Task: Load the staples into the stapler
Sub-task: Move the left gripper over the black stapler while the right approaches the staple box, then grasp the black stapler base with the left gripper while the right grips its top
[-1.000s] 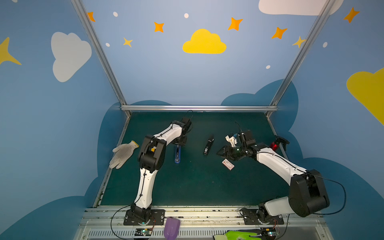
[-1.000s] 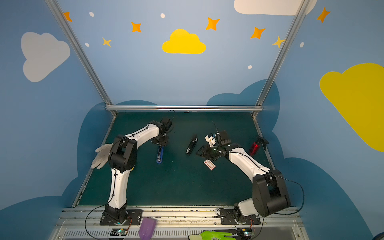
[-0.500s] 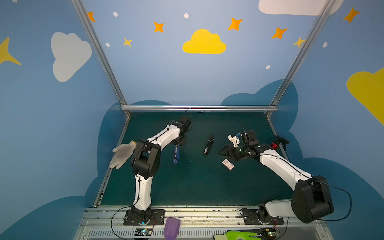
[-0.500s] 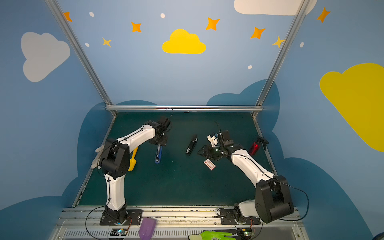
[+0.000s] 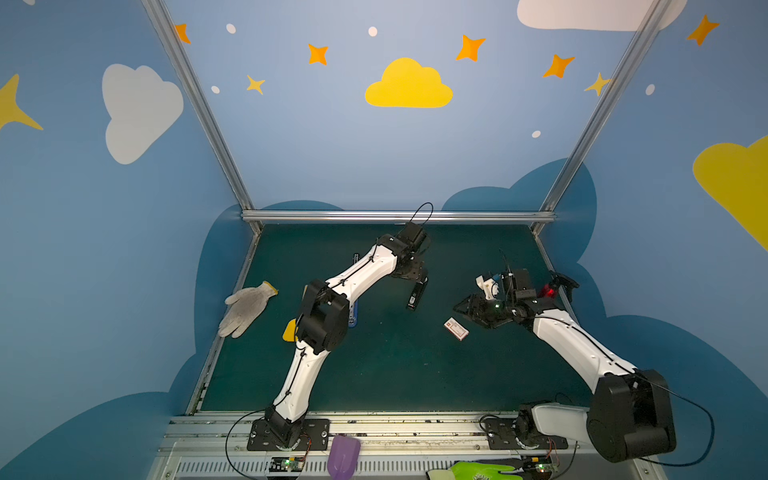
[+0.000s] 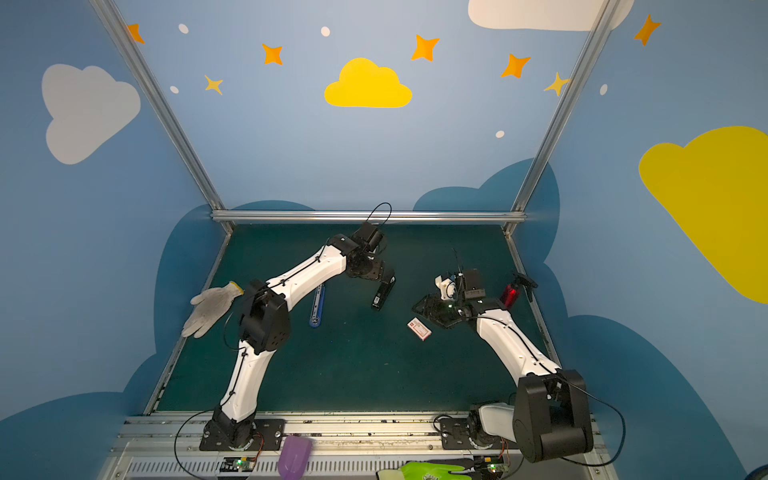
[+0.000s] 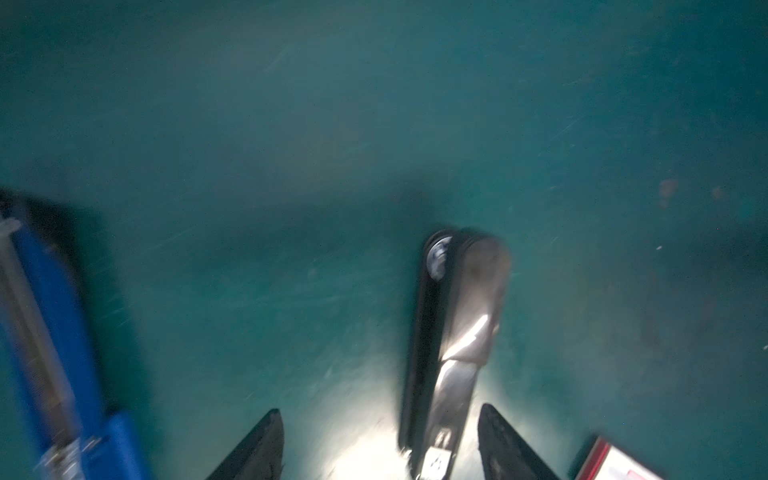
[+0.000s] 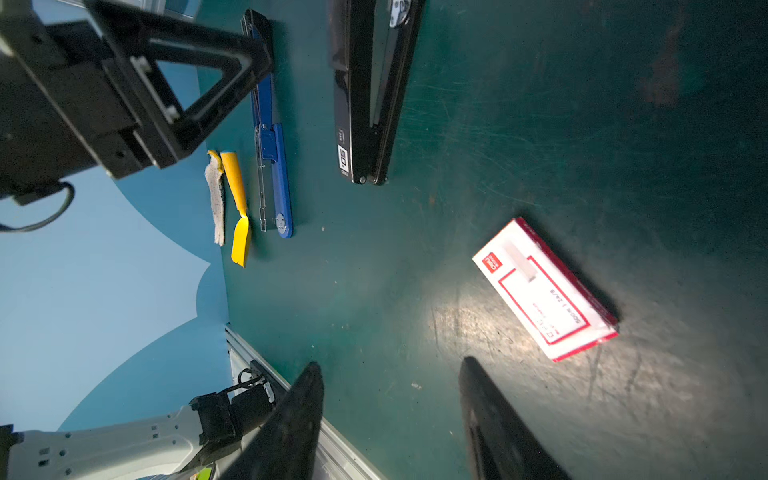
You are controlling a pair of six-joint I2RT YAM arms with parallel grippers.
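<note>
1. My left gripper (image 7: 380,451) is wide. The black stapler (image 7: 453,332) lies between its fingers, and I see gaps on both sides.
2. My right gripper (image 8: 390,428) is wide too and holds nothing.
3. The box of staples (image 8: 544,286) lies on the green surface (image 8: 415,270) near it and looks shut.
4. I think we are near the start. No staples are out yet, and the stapler needs opening and filling.
</note>
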